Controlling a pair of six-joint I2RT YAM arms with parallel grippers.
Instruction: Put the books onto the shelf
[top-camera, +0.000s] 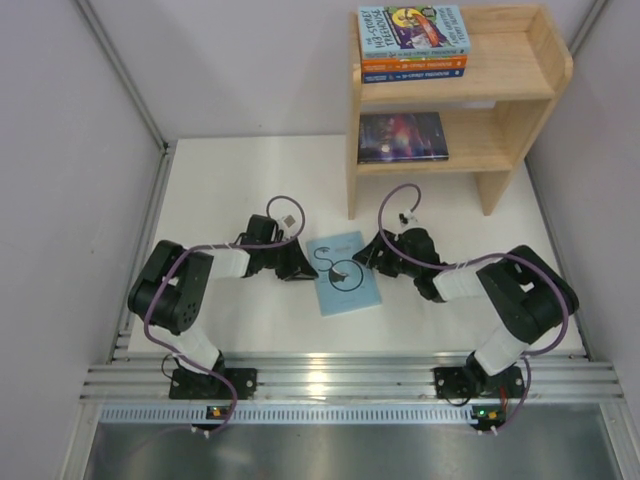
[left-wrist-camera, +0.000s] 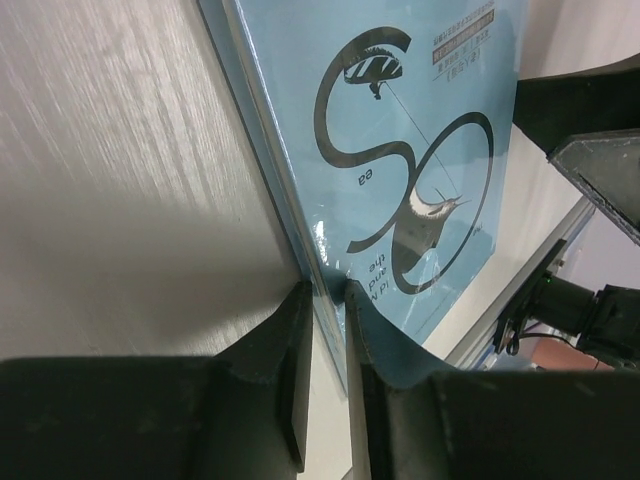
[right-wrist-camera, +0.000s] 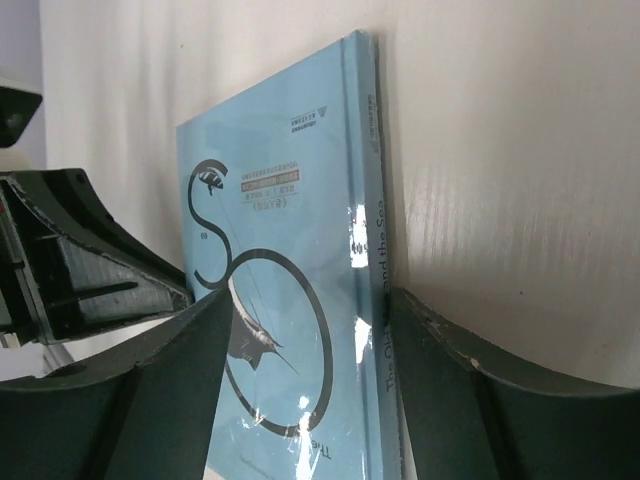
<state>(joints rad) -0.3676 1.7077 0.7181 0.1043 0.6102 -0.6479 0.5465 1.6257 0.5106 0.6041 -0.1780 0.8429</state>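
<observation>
The left gripper (left-wrist-camera: 325, 296) was pinched shut on the left edge of the pale blue book (top-camera: 343, 272), which lay on the table (top-camera: 230, 180) between the arms. The right gripper (right-wrist-camera: 305, 310) stood open astride its spine. Thin, light and glossy, the book would likely sag or slip from an edge pinch, so the spine looked the firmer hold. The shelf (top-camera: 520, 110) stood well behind, with room on its lower level beside the dark purple book (top-camera: 402, 137).

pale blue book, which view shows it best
Top external: it alone shows the whole pale blue book. The left wrist view crops the cover close up; the right wrist view sees it obliquely, mainly the front cover.
</observation>
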